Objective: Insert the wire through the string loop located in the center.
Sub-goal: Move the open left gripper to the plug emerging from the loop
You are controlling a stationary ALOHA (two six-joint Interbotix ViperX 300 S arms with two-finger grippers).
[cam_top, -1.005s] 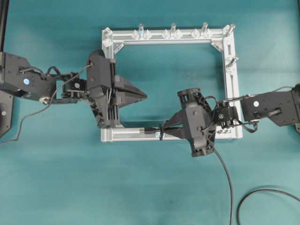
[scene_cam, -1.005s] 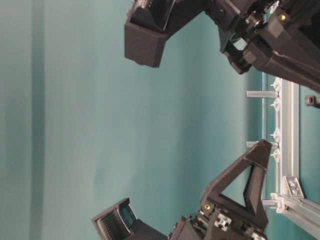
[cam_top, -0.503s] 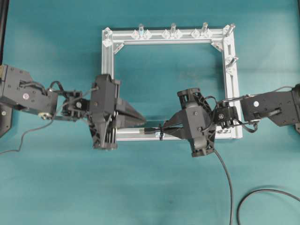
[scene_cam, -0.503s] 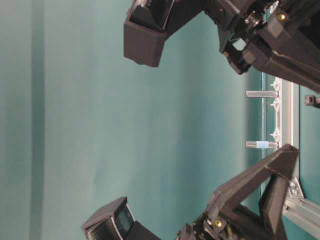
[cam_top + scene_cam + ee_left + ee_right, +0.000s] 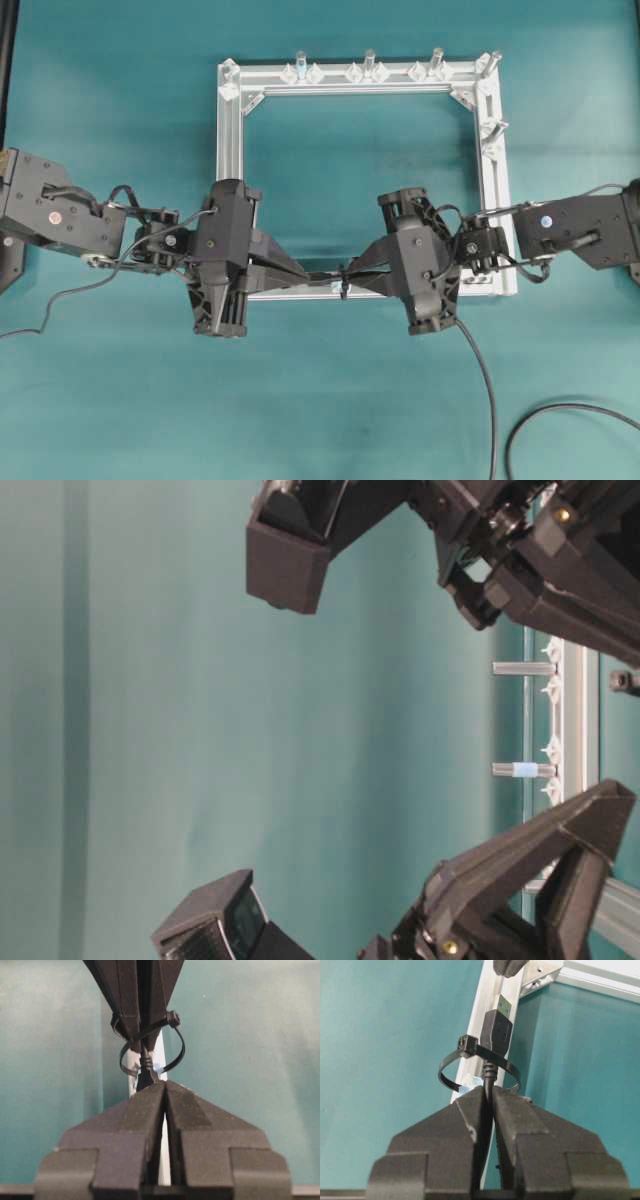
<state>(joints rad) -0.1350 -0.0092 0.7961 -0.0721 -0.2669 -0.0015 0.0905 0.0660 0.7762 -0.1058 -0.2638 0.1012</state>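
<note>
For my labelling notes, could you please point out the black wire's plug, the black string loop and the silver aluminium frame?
black wire's plug (image 5: 496,1030), right wrist view, plug body.
black string loop (image 5: 451,1083), right wrist view, left arc.
silver aluminium frame (image 5: 228,140), overhead view, left bar.

Teal table (image 5: 120,400) under a square silver frame (image 5: 230,180) and trailing wire (image 5: 560,412).

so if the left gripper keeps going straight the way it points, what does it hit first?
Likely the wire's plug, poking through the string loop just ahead of the shut left gripper. Depth between them is unclear.
</note>
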